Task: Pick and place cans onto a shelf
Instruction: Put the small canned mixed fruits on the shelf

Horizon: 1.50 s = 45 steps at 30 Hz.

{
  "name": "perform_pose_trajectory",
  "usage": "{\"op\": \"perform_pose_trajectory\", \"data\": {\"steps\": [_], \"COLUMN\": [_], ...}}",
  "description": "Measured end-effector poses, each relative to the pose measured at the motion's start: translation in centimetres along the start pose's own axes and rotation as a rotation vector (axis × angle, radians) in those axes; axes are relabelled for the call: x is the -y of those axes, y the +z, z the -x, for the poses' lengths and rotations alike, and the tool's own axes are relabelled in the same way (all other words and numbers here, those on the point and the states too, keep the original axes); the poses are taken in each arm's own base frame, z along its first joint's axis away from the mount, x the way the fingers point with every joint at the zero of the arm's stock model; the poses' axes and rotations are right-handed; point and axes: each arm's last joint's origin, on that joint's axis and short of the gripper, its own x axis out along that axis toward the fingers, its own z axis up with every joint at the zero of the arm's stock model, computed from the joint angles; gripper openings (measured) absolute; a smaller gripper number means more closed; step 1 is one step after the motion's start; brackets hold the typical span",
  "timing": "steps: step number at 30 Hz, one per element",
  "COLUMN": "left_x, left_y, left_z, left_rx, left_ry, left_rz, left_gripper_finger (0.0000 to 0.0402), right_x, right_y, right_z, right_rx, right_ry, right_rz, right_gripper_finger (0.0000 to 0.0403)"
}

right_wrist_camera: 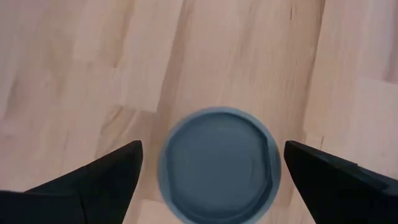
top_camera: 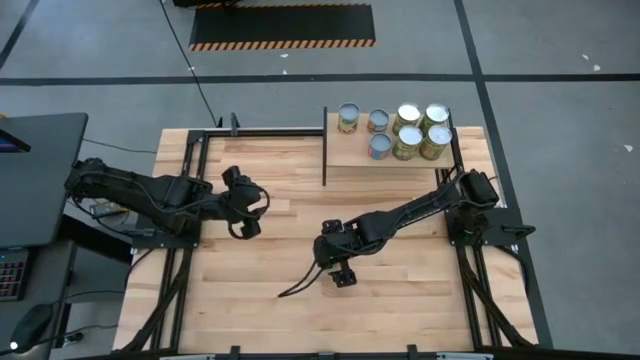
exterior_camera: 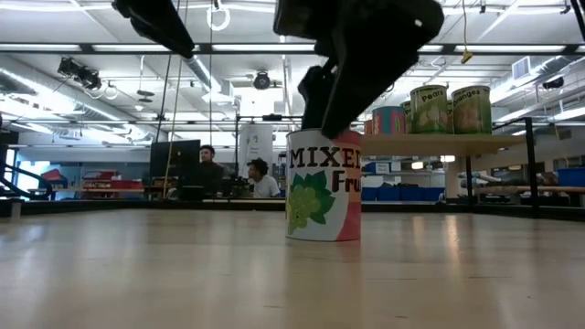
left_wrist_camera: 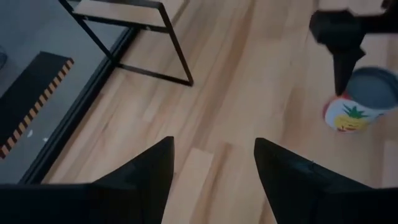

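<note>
My right claw [right_wrist_camera: 214, 171] hangs just above a mixed-fruit can [exterior_camera: 323, 198] that stands upright on the worktop [top_camera: 400, 300], a little toward six o'clock of its centre. The fingers [right_wrist_camera: 93, 180] are spread wide, one on either side of the can's shiny top, not touching it. My left claw [left_wrist_camera: 214, 180] hovers toward nine o'clock of that can, well apart from it, partly open with nothing between its fingers. The shelf [top_camera: 350, 150] sits at the worktop's one o'clock corner. Seven other cans [top_camera: 410, 133] stand on it in a close group, all upright. A thin dark panel [top_camera: 325, 148] rises at the shelf's nine o'clock edge.
</note>
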Motion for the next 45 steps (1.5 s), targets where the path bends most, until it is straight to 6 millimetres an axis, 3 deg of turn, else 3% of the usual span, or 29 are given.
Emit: {"op": "perform_pose_trajectory", "data": {"steps": [6,12,23,26,29,34,38,41,45], "left_x": [-0.6,-1.0,-1.3,-1.7,-2.5,-4.7,-5.3,-5.4,-5.7], "left_y": [0.3,0.5,0.4,0.3,0.5,1.1,1.6,2.0,2.3], "left_z": [-0.4,-0.6,-0.4,0.1,0.7,1.5,1.5,1.5,1.3], "left_rx": [0.009,0.011,0.003,0.01,0.027,0.106,0.152,0.184,0.195], "left_ry": [0.027,0.041,0.036,0.023,-0.022,0.013,0.035,0.016,-0.003], "left_rz": [0.038,0.063,0.055,0.037,0.056,0.057,0.058,0.079,0.095], "left_gripper_finger": [0.0224,0.0209,0.0155,0.0134,0.0112,0.0084,0.0072,0.0071,0.0079], "right_x": [0.5,0.9,1.2,1.8,3.2,7.9,12.3,15.5,19.6], "right_y": [-1.8,-2.2,-2.0,-0.5,1.0,2.2,1.7,0.5,-1.2], "right_z": [-1.7,-2.5,-1.6,0.9,5.3,13.2,18.9,21.2,21.6], "right_rx": [-0.03,-0.001,-0.026,-0.011,-0.036,-0.037,0.04,0.072,0.056], "right_ry": [-0.005,0.02,0.164,0.174,0.099,-0.12,-0.2,-0.223,-0.257], "right_rz": [-0.008,-0.073,0.0,0.022,0.006,-0.066,-0.168,-0.263,-0.36], "right_gripper_finger": [0.0399,0.0385,0.0269,0.0261,0.0261,0.027,0.0268,0.0268,0.0268]}}
